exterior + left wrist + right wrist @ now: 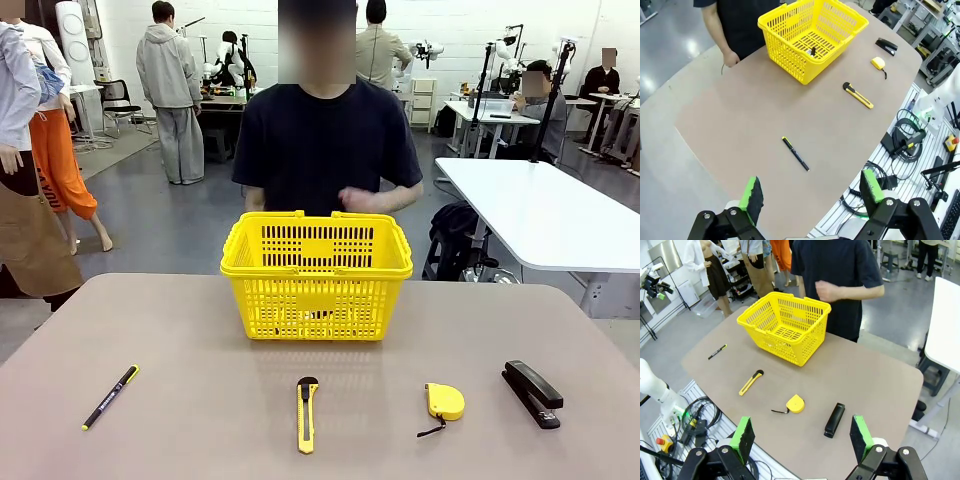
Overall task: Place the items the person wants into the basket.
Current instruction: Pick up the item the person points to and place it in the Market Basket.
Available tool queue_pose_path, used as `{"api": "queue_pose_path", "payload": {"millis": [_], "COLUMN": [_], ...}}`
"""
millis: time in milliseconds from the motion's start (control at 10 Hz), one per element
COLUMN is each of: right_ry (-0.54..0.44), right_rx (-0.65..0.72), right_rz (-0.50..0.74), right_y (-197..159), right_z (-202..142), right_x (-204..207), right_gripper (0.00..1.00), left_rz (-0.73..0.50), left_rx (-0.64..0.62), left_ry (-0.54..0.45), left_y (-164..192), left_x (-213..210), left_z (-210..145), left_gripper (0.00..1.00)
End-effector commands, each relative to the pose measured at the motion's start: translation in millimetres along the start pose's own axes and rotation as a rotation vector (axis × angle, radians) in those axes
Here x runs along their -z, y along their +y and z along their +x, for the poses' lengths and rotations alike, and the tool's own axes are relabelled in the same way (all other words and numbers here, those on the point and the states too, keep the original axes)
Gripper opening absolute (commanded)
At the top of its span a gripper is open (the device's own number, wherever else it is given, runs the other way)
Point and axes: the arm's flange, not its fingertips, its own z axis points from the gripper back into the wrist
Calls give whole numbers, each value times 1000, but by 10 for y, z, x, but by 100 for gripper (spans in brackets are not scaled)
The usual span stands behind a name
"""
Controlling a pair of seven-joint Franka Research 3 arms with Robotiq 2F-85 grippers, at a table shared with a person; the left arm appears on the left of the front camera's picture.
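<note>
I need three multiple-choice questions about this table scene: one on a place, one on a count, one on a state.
1. What lies between the utility knife and the stapler? A) pen B) tape measure C) basket
2. How many things lie on the table outside the basket? A) two B) four C) six
3. The left gripper is: A) open, empty B) shut on the pen C) shut on the stapler
Key: 1 B, it sits between them; 2 B, pen, utility knife, tape measure, stapler; 3 A, green pads stand apart, nothing between.
</note>
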Motion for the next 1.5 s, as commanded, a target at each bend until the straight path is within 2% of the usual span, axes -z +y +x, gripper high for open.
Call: {"api": "queue_pose_path", "payload": {"millis": [0,1400], "right_ry": [15,15], "right_rx": [9,9], "right_rz": [-5,-5], "right_y": [0,0], "right_z": [-4,-4], "right_x": [14,14], "right_gripper": [100,100], "left_rz": [-1,-1], "left_rx": [-2,-2], "left_ry": [1,1], "left_y": [8,8], "left_x": [7,7], "left_z": [-4,-4], "left_gripper": [100,100]}}
